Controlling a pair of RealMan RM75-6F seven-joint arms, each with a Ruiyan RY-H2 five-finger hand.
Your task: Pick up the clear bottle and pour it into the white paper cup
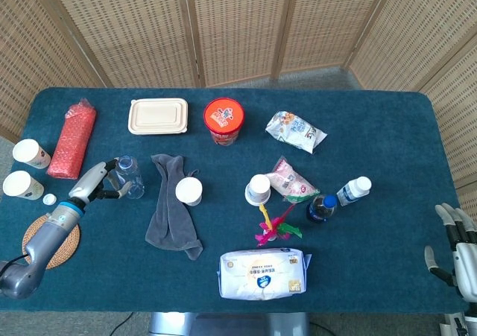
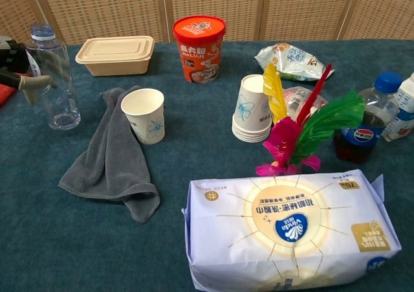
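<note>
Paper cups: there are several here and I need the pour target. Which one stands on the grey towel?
The single white paper cup beside the clear bottle; the stack and the far-left cups stand on bare cloth.

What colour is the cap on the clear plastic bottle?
Blue cap, best seen in the chest view.
</note>
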